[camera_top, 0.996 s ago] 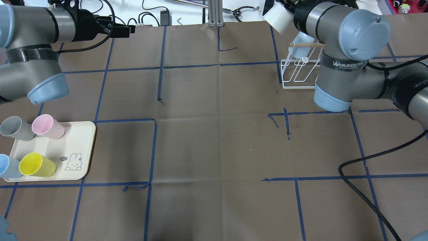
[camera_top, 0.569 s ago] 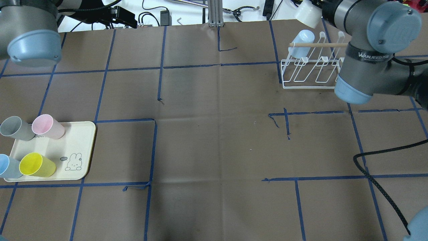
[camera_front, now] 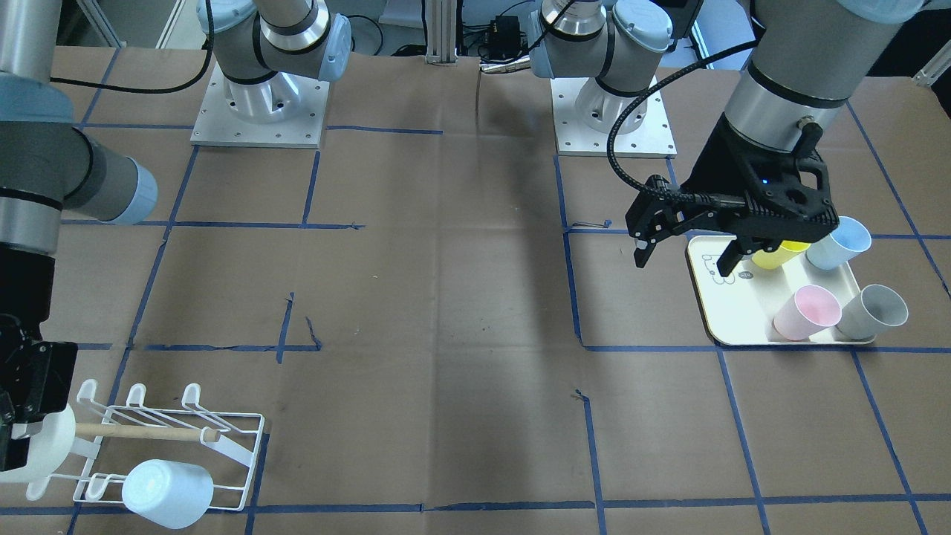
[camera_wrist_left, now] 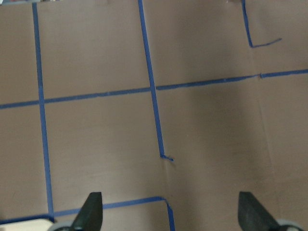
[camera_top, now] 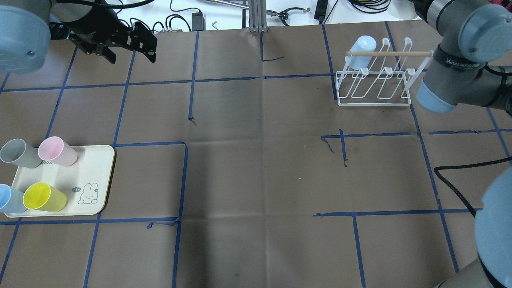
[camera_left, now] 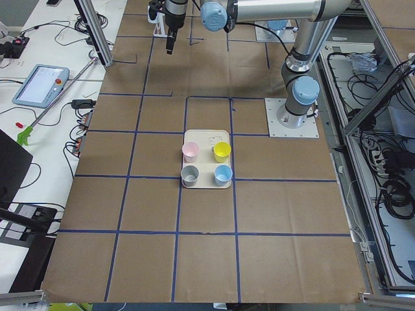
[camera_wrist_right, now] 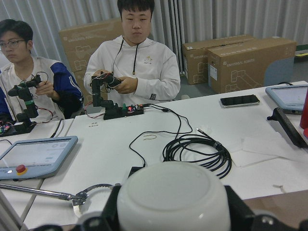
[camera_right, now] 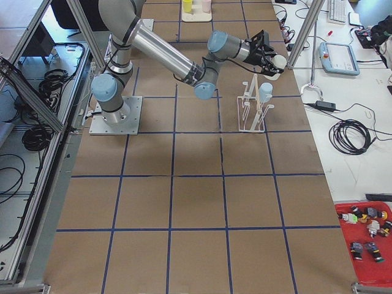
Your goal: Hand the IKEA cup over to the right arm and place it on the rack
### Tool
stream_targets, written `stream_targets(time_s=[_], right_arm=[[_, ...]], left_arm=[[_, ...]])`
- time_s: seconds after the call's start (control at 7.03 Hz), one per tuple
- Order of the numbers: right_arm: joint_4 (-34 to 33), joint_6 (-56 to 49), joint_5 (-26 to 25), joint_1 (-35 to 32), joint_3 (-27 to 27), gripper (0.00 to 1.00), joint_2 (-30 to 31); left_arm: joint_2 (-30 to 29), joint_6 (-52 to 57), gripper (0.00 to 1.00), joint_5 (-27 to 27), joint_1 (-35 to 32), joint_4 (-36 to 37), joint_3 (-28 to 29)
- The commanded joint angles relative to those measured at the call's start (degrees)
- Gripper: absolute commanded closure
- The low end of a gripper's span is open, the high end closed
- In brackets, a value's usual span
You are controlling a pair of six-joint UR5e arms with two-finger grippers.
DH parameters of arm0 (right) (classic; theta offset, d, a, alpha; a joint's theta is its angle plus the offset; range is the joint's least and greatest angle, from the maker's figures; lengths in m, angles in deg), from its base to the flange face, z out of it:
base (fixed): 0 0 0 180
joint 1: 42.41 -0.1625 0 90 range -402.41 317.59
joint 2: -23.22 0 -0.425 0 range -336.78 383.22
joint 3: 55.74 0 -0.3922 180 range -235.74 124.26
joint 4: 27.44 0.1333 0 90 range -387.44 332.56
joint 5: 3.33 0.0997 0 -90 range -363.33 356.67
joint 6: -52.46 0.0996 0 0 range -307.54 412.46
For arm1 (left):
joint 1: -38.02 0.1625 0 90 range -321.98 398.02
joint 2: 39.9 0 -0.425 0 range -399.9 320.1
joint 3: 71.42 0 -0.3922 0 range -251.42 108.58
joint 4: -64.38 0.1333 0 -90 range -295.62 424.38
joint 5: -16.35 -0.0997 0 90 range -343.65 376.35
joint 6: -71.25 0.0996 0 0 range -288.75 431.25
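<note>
My right gripper (camera_wrist_right: 173, 222) is shut on a white cup (camera_wrist_right: 173, 192), held with its bottom toward the wrist camera. In the front-facing view the white cup (camera_front: 36, 446) hangs beside the end of the white wire rack (camera_front: 148, 446), by its wooden dowel (camera_front: 141, 432). In the overhead view the white cup (camera_top: 401, 10) is past the rack (camera_top: 374, 82), over the table's far edge. A light blue cup (camera_top: 360, 50) sits on a peg at the rack's other end. My left gripper (camera_top: 131, 55) is open and empty, high over the far left of the table.
A cream tray (camera_top: 96, 176) at the near left holds a grey cup (camera_top: 18, 153), a pink cup (camera_top: 58, 151), a yellow cup (camera_top: 44, 197) and a blue cup (camera_top: 10, 199). Two operators sit beyond the far edge. A black cable (camera_top: 452, 176) lies at the right.
My right arm has carried the white cup to the right, from left of the rack to past its far right end. My left gripper has swung from pointing sideways to pointing down.
</note>
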Motion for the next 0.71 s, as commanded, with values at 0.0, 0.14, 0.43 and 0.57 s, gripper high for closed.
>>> stream_targets(time_s=[0.0, 0.14, 0.43, 0.57], right_arm=[[-4.73, -2.61, 0.46, 2.59, 0.08, 0.81, -4.23], [-6.57, -2.79, 1.42, 2.77, -0.36, 0.81, -5.38], [-8.52, -6.21, 1.34, 4.35, -0.54, 0.80, -8.10], [-11.65, -6.13, 1.34, 4.36, -0.62, 0.80, -9.60]], left_arm=[[2.02, -1.50, 0.01, -1.47, -1.81, -2.51, -1.31], [2.38, -3.42, 0.01, -1.56, -1.90, -2.53, -2.01], [2.47, -4.40, 0.01, -2.78, -1.99, -2.00, -3.77], [2.55, -4.40, 0.01, -2.79, -1.99, -2.00, -3.78]])
